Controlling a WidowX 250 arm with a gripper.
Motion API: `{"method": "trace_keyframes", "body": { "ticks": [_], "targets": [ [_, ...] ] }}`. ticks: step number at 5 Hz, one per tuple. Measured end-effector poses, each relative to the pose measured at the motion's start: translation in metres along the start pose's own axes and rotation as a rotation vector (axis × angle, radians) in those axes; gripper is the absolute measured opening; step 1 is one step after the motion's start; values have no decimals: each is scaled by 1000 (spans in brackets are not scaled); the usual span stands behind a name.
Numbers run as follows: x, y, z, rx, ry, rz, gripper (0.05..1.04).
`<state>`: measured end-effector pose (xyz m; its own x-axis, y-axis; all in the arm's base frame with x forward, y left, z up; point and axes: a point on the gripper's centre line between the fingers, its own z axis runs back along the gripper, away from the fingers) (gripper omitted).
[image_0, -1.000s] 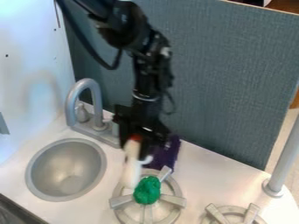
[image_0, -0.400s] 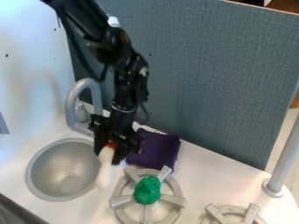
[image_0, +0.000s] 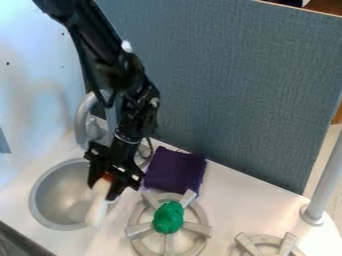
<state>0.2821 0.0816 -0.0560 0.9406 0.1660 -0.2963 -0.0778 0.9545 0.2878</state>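
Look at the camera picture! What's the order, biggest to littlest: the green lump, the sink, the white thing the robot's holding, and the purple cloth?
1. Sink
2. Purple cloth
3. White thing and green lump: too close to rank. The white one looks longer, the green one fatter.

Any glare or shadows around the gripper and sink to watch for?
Camera view: bright glare on the pale side wall; soft highlight inside the sink; the black gripper is too dark to show fine detail, while the white object it holds stands out.
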Motion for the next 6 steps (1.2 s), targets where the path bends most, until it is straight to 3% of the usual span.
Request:
{"method": "trace_keyframes", "body": {
  "ticks": [1,3,4,5,6],
  "targets": [
    [0,3,-8,-22,0,-4,598],
    [6,-22,-43,-225,-21,-171,598],
    [8,-22,-42,-212,-33,-170,670],
    [6,-21,-43,-202,-24,-155,961],
    [-6,-15,0,-242,-132,-98,1009]
  ]
}}
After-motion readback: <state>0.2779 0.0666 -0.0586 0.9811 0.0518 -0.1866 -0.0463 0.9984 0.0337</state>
